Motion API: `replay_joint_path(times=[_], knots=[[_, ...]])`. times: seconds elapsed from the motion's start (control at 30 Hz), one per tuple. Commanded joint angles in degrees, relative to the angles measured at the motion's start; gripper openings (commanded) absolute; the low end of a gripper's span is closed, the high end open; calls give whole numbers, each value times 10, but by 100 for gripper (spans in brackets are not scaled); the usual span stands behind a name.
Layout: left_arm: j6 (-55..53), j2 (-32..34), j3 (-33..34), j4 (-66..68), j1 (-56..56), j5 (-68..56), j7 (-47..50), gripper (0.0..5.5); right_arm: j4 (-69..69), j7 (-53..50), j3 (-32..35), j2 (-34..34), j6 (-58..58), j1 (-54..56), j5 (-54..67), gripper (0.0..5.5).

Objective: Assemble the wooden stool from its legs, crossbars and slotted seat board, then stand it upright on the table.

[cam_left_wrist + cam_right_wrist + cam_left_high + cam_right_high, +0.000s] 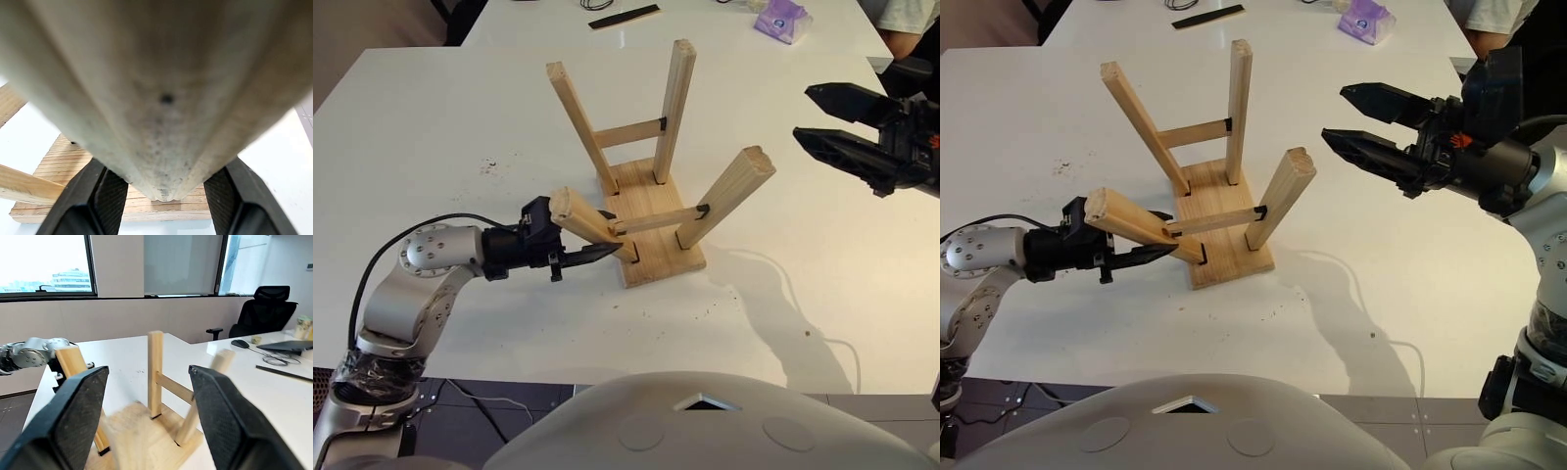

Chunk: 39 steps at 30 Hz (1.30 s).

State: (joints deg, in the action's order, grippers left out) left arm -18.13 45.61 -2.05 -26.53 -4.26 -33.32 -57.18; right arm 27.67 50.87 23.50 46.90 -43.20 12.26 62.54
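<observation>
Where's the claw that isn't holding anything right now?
The right gripper hangs open in the air on the robot's right, above the white table, just right of the upturned stool and nearest its tilted near-right leg.

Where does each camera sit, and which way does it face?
Eye views: on the head, facing forward and down at the stool on the table; both arms show.
Left wrist view: along the left hand, gripping a leg, toward the seat board.
Right wrist view: through the open right hand, toward the stool.
Shared: the stool.
</observation>
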Motion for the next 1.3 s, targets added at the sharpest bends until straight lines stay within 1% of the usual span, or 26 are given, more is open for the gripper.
replay_joint_path(times=[0.03, 0.17, 0.4, 0.47, 0.6, 0.67, 0.8, 0.9, 0.97, 1.07, 1.13, 1.2, 1.3], knots=[[-82, 13, -73, 43, -16, 66, 28, 205, 34, -42, -3, -13, -8, 24, 52, 302], [-127, 19, -107, 44, 6, 68, 53, 205, 63, -79, -17, -21, -8, 40, 95, 302], [-146, 24, -152, 97, 54, 107, 85, 205, 84, -137, -55, -42, 5, 74, 122, 302], [-144, 24, -161, 110, 64, 115, 94, 205, 87, -171, -74, -62, 13, 96, 117, 302], [-146, 20, -177, 116, 74, 112, 111, 205, 84, -291, -135, -142, 26, 148, 95, 302], [-148, 17, -181, 118, 81, 108, 118, 205, 97, -334, -163, -175, 30, 161, 86, 302], [-156, 10, -181, 123, 92, 100, 133, 205, 124, -404, -224, -224, 34, 169, 23, 302], [-161, 9, -182, 122, 96, 95, 140, 205, 135, -447, -274, -249, 31, 136, -46, 302], [-164, 8, -181, 118, 94, 90, 147, 205, 129, -447, -327, -246, 38, 84, -117, 302], [-168, 9, -178, 108, 86, 83, 156, 205, 60, -438, -412, -239, 54, -6, -215, 302], [-169, 9, -178, 104, 84, 83, 158, 205, 14, -431, -457, -231, 82, -42, -288, 302], [-169, 11, -177, 99, 87, 83, 160, 205, -18, -424, -476, -236, 81, -66, -313, 302], [-174, 13, -176, 90, 97, 82, 163, 205, -53, -399, -516, -220, 75, -79, -364, 302]])
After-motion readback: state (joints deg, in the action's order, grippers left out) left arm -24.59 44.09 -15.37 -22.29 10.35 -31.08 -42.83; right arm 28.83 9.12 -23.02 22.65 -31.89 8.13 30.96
